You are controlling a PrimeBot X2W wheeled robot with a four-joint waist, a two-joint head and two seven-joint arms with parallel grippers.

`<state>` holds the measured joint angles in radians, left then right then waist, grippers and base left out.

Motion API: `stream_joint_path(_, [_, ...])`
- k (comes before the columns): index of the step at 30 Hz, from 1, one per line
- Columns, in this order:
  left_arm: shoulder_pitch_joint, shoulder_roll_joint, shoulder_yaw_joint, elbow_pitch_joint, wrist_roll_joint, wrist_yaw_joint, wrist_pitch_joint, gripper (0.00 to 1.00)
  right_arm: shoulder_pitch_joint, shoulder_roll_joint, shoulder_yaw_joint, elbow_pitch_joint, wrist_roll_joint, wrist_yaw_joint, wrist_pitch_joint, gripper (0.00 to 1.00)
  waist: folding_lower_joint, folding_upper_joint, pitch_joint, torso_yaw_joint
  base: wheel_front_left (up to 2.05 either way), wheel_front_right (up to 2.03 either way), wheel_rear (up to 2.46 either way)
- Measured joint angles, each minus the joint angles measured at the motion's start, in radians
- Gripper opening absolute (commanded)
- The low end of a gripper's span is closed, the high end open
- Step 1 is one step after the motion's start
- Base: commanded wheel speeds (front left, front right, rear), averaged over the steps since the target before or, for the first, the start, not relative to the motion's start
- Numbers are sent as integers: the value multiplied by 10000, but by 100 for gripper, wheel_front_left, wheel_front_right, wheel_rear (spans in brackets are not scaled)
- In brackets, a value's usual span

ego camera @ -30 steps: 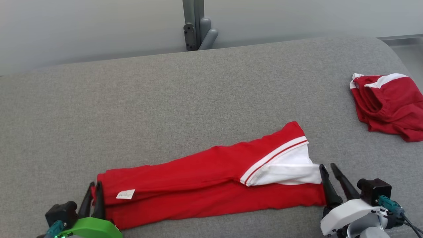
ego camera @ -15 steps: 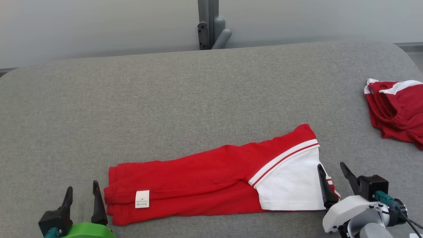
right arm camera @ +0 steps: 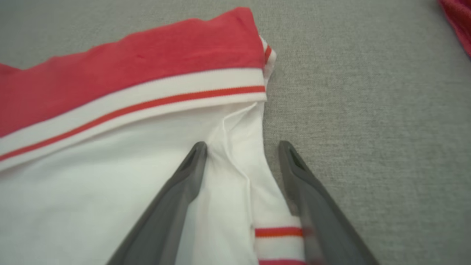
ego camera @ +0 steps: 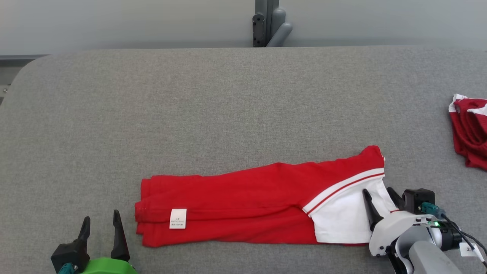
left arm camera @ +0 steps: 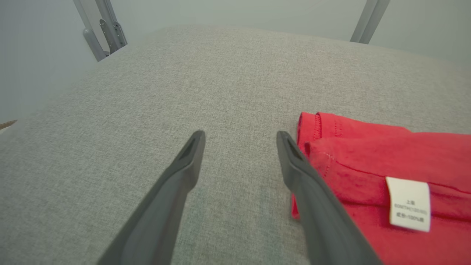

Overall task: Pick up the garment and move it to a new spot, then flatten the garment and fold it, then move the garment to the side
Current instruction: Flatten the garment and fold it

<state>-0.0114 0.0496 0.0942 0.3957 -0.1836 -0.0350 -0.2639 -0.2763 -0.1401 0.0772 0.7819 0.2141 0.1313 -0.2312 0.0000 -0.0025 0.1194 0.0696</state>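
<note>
garment [ego camera: 243,198] folded long, flat on grey pad [ego camera: 228,114] | left gripper [ego camera: 101,215] spread wide, empty, just beside the red end | right gripper [ego camera: 377,190] spread, straddling the white edge, not clamped

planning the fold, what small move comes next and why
Probably shut the right tool on the white end of the garment: it is open astride that edge. The left tool is open beside the red hem, and the strip looks ready to fold across.
</note>
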Motion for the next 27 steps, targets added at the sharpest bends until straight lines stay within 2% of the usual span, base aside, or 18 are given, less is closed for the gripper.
stream_joint_path(2, [-9, 2, -4, -2, 8, -13, 0, 100, -244, 13, 148, 355, 171, 0, 69, 99, 0, 0, 70, 29, 0, 0, 0])
stream_joint_path(3, [-12, 2, -10, -4, 13, -17, 0, 100, -362, 33, 274, 497, 293, -2, 96, 46, -1, 0, 100, 42, 0, 0, 0])
stream_joint_path(4, [-24, 0, -13, -4, 13, -31, 0, 100, -434, 38, 410, 619, 422, -6, 132, 19, 0, 0, 128, 53, 0, 0, 0])
stream_joint_path(5, [-42, 0, -21, -6, 33, -48, 0, 100, -534, 31, 506, 719, 585, -8, 136, 19, 0, 0, 155, 60, 0, 0, 0])
stream_joint_path(6, [-69, 0, -38, -10, 69, -63, 0, 100, -601, 13, 608, 798, 719, -6, 123, 0, 0, 0, 183, 66, 0, 0, 0])
stream_joint_path(10, [-133, 0, -73, -10, 130, -96, 0, 100, -787, -113, 431, 1057, 941, 58, -188, 0, 0, -1, 238, 52, 0, 0, 0])
stream_joint_path(14, [-131, 2, -153, -21, 127, -136, 0, 100, -881, -506, -895, 1218, 922, 59, -316, 0, 0, 0, 232, -22, 0, 0, 0])
stream_joint_path(17, [-134, -2, -282, -25, 84, -144, 0, 100, -784, -675, -2038, 606, 430, 4, -305, 0, 0, 0, 250, -87, 0, 0, 0])
stream_joint_path(19, [-136, -2, -366, 2, 6, -144, 0, 100, -502, -326, -2497, -165, -77, 2, -305, 0, 0, 0, 261, -148, 0, 0, 0])
stream_joint_path(22, [-140, -2, -470, 25, -23, -140, 0, 100, -151, 117, -2128, -976, -151, 0, -305, 0, 0, 0, 256, -228, 0, 0, 0])
stream_joint_path(27, [-139, -4, -644, 94, -102, -136, 0, 100, 299, 349, 405, -2146, 913, -8, -293, 0, 0, 0, 191, -399, 0, 0, 0])
